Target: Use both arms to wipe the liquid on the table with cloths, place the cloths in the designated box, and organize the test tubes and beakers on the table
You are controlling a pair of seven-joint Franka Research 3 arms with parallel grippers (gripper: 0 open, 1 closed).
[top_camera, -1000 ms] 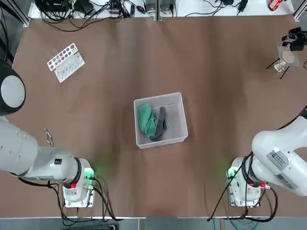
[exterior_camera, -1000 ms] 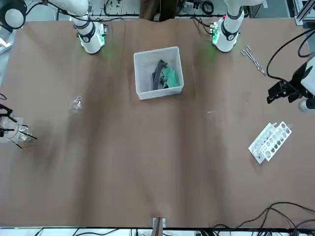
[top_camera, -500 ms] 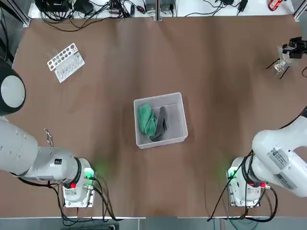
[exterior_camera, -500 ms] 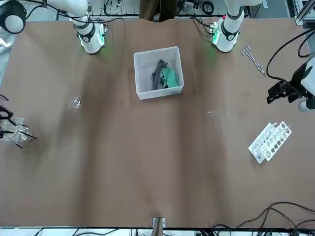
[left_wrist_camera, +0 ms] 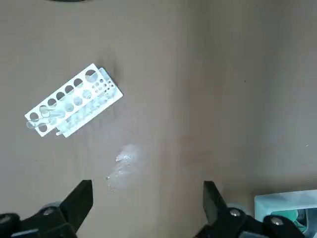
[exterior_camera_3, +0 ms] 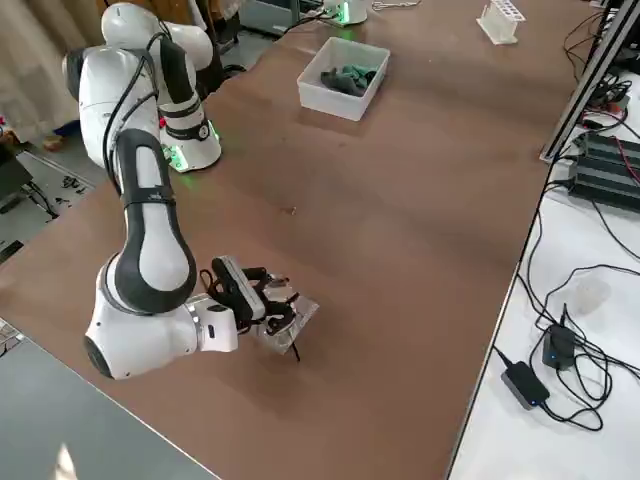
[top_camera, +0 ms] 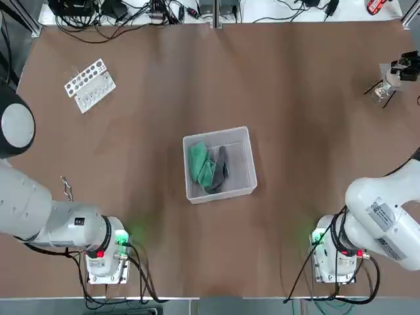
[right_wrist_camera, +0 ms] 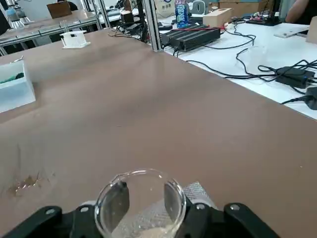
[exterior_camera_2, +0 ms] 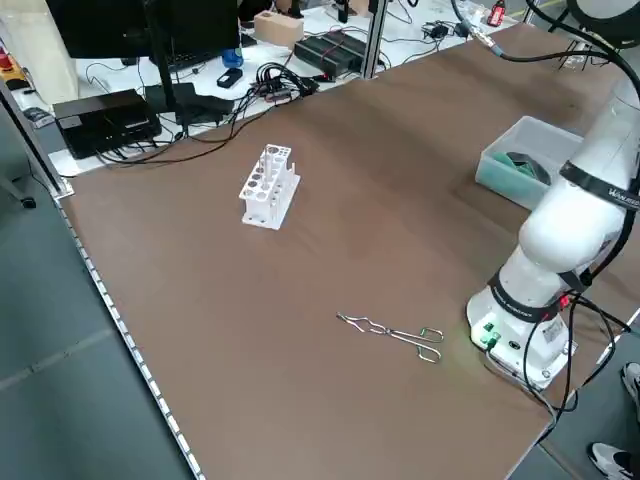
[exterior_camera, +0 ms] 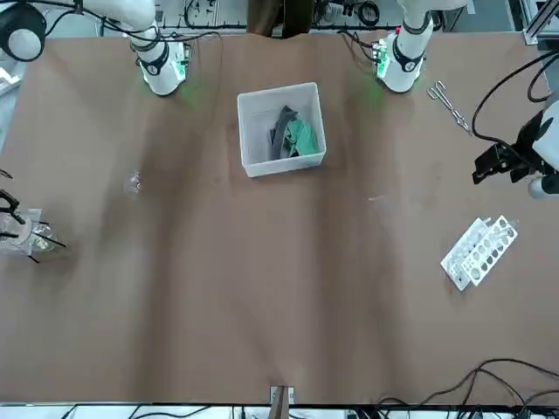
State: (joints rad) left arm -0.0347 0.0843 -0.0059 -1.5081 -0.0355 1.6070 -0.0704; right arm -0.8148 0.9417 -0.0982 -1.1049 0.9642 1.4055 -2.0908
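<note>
The translucent box sits mid-table with the green cloth and the grey cloth inside; it also shows as the box. At the far right edge my right gripper is shut on a clear glass beaker, just above the mesh of a wire stand. No second beaker stands on the table. My left gripper hangs open high above the table, near the white tube rack. Clear test tubes are distinguishable in the rack.
The white rack stands at the far left. Metal tongs lie near the left arm's base. A faint smear marks the table below the left gripper. Cables and power units line the far edge.
My right gripper has shifted slightly toward the table's right edge above the stand, covering the white disc. The left arm has not moved.
</note>
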